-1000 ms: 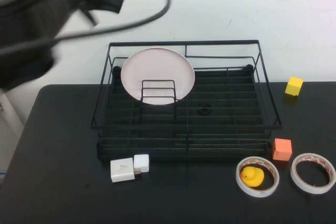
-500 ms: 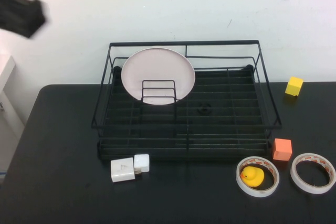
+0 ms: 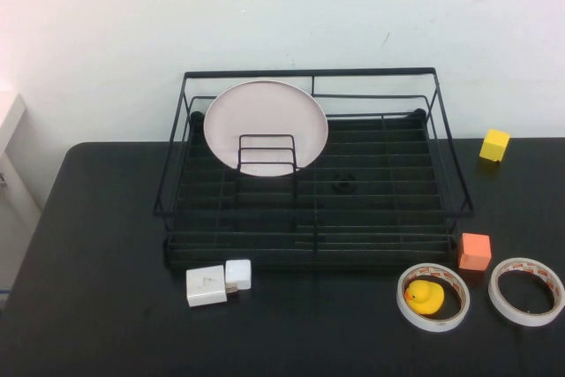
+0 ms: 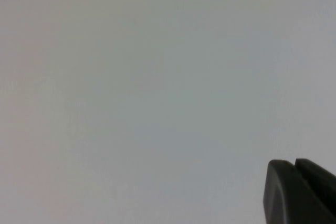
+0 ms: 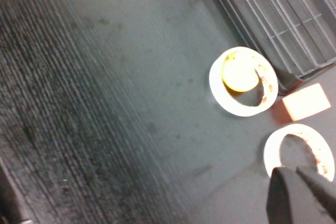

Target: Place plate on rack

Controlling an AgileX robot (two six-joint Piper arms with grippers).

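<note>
Pink-white, your plate (image 3: pixel 265 127) stood upright in the rack (image 3: pixel 311 174); left gripper (image 4: pixel 302 192) faced blank wall, right gripper (image 5: pixel 304 195) hung over tape (image 5: pixel 298 149), both shut and empty.

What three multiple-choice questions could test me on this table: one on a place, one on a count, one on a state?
1. Where is the yellow duck?
A. Inside a tape ring
B. In the rack
C. Beside the white adapter

2. How many tape rings are there?
A. One
B. Two
C. Four

3. How does the plate sit?
A. Flat on the table
B. Upright in the rack
C. Held by fingers

Answers: 1 A, the tape ring encircles it. 2 B, a second ring lies alongside. 3 B, it leans behind the wire loop holder; neither the left gripper nor the right gripper is near it.
</note>
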